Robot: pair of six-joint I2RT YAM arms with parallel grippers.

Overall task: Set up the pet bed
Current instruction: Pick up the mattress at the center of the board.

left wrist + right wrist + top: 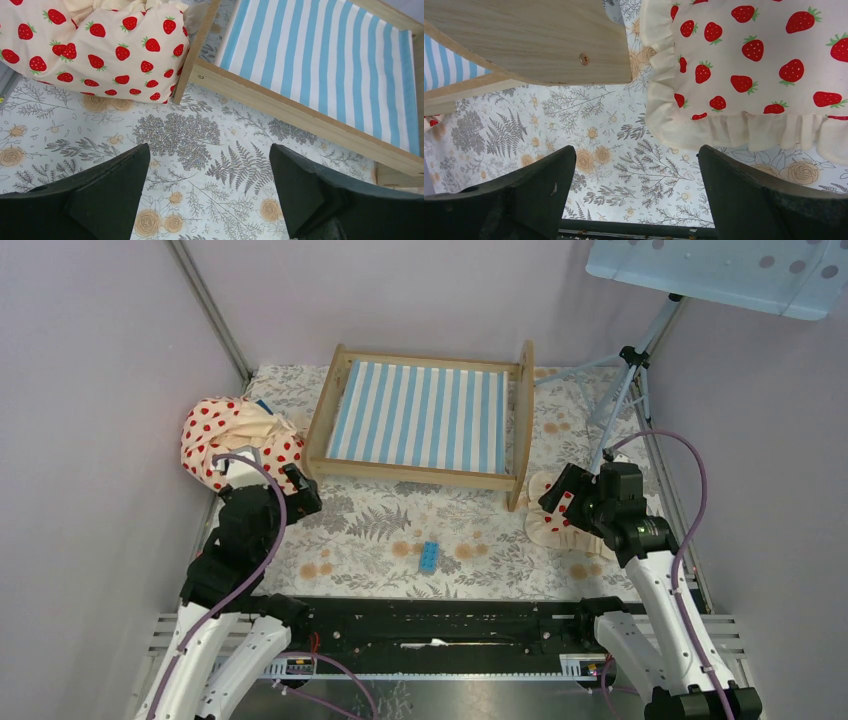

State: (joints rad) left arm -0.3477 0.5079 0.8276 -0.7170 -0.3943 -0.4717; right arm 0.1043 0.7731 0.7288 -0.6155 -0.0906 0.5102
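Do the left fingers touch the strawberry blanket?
Apart. The left wrist view shows floral tablecloth between the left fingers and the blanket.

White arm links, black wrist housings, purple cables

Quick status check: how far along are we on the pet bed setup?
Done: the striped mattress lies flat in the pet bed. In hand: nothing. The left end effector and right end effector are both open and empty, the left near the bunched blanket, the right beside the pillow. Left: blanket and pillow both lie on the table outside the bed and need placing.
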